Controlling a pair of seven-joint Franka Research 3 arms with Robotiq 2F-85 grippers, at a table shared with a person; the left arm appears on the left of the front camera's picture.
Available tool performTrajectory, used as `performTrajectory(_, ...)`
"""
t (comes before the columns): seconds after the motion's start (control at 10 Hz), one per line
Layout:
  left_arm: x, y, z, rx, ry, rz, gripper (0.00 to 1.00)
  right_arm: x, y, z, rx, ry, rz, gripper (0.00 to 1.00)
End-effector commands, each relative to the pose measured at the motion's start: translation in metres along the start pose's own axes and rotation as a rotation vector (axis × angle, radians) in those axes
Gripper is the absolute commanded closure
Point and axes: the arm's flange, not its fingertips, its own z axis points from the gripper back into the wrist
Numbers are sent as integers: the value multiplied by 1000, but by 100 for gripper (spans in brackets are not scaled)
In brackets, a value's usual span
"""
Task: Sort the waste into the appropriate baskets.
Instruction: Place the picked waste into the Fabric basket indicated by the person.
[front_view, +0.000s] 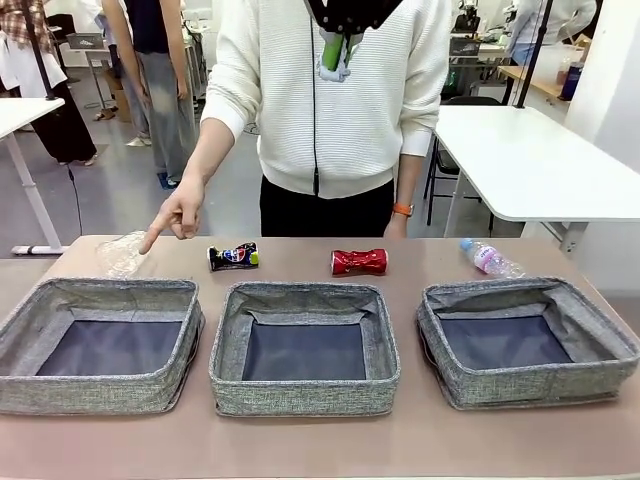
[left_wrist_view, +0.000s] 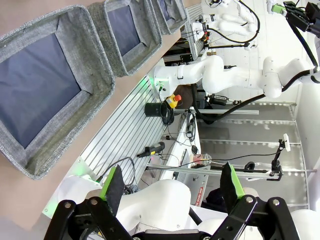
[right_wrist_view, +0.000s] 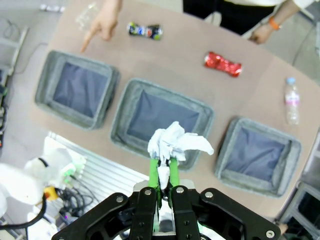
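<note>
The right tool (right_wrist_view: 164, 161) is clamped on the white paper wad (right_wrist_view: 177, 142), pinching only its lower edge, so most of the wad stands free above the green pads. It hangs high over the bench (front_view: 420, 440), roughly above the near wall of the middle basket (front_view: 305, 390). The left tool (left_wrist_view: 172, 187) is spread wide and empty, off beyond the near edge of the bench.

All three baskets look empty. The wrinkly clear plastic piece (front_view: 120, 255), the dented dark-blue can (front_view: 232, 257), the dented red can (front_view: 359, 262) and the small clear bottle (front_view: 490, 259) lie in a row on the far side. The person's hand (front_view: 178, 215) points a finger down beside the plastic piece, just behind the left basket (front_view: 90, 390).

The likely troubles:
- Let go from this height, so light a wad could drift and land on a rim, on the bench, or over the near edge.
- The shallow pinch could let it slip out during travel.
- If the finger marks the left basket as the paper bin, a descent there would pass close to the hand.
- A drop straight down may put paper in the wrong basket, since the right basket (front_view: 530, 385) and the others look alike.
</note>
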Motion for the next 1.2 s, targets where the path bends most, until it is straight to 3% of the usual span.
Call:
performTrajectory(0.0, -4, 0, -2, 9, 5, -19, 0, -2, -2, 1, -8, 1, -9, 93)
performTrajectory(0.1, -4, 0, -2, 9, 5, -19, 0, 0, 0, 0, 0, 0, 0, 93)
performTrajectory(0.2, -4, 0, -2, 9, 5, -19, 0, 23, 21, -51, 83, 14, 132, 93)
performTrajectory(0.3, -4, 0, -2, 9, 5, -19, 0, 43, 53, -108, 217, 26, 260, 93)
performTrajectory(0.4, -4, 0, -2, 9, 5, -19, 0, 55, 91, -163, 199, 88, 329, 93)
performTrajectory(0.5, -4, 0, -2, 9, 5, -19, 0, 54, 131, -208, 273, 130, 436, 93)
performTrajectory(0.6, -4, 0, -2, 9, 5, -19, 0, 45, 167, -237, 285, 130, 521, 93)
performTrajectory(0.7, -4, 0, -2, 9, 5, -19, 0, 43, 176, -230, 307, 101, 523, 93)
performTrajectory(0.8, -4, 0, -2, 9, 5, -19, 0, 26, 153, -245, 280, 130, 420, 93)
performTrajectory(0.9, -4, 0, -2, 9, 5, -19, 0, 26, 153, -245, 280, 130, 420, 93)
performTrajectory(1.0, -4, 0, -2, 9, 5, -19, 0, 21, 187, -278, 315, 150, 484, 93)
performTrajectory(1.1, -4, 0, -2, 9, 5, -19, 0, 14, 193, -285, 297, 97, 585, 93)
